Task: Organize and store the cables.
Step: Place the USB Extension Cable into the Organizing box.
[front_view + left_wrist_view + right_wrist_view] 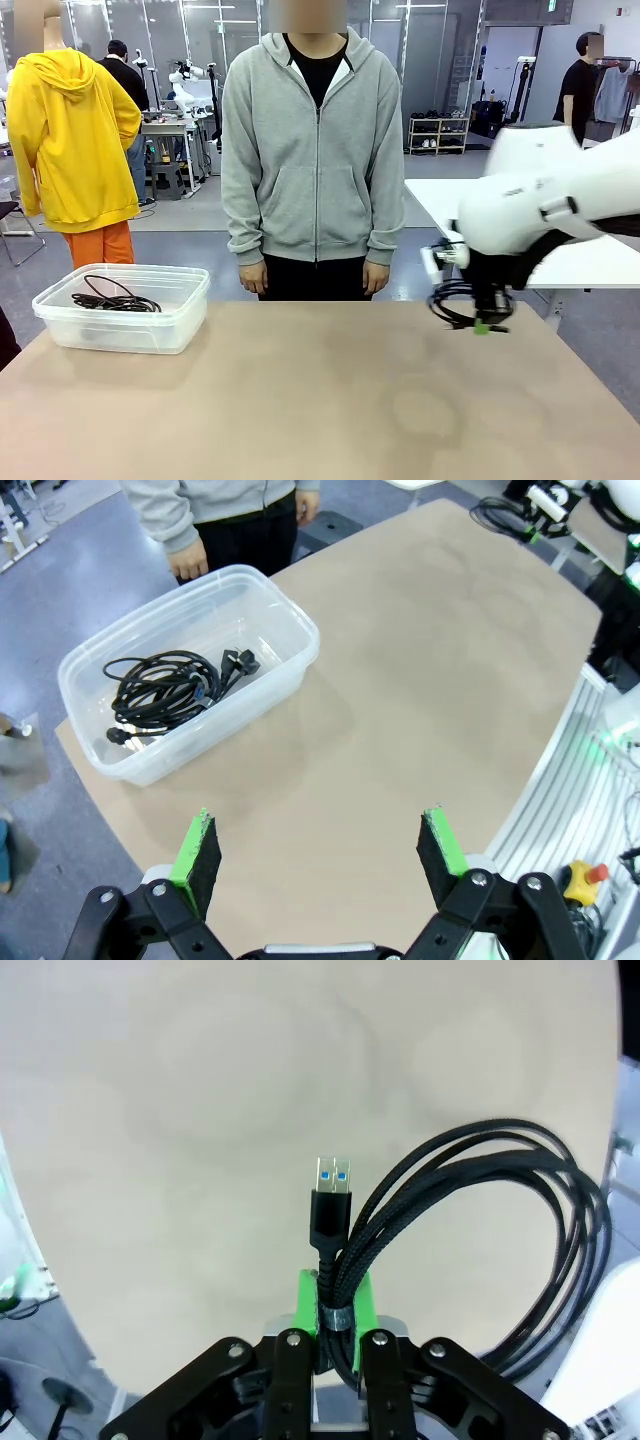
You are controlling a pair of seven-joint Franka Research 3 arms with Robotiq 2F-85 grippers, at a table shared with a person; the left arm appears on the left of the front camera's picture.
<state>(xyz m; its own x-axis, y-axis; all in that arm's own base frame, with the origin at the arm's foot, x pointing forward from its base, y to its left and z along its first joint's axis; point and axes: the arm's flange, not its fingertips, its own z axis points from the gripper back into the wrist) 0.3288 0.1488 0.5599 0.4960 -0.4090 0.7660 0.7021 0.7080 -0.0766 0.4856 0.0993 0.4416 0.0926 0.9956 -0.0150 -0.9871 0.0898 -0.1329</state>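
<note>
Likely the loose coil (480,1250) pinched at its band by the shut right gripper (335,1345) hangs over the tabletop, while the left gripper (320,855) gapes empty.

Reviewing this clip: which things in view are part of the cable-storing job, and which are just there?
Part of the job:
- coiled cable gripped in the right gripper
- cable already in the clear bin
- left gripper, jaws open

Just there:
- person standing at the table

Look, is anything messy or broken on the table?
Nothing stands out. One black cable lies coiled inside the clear bin. The right gripper is shut on another coiled cable, whose plug looks whole. The left gripper is open over bare tabletop.
</note>
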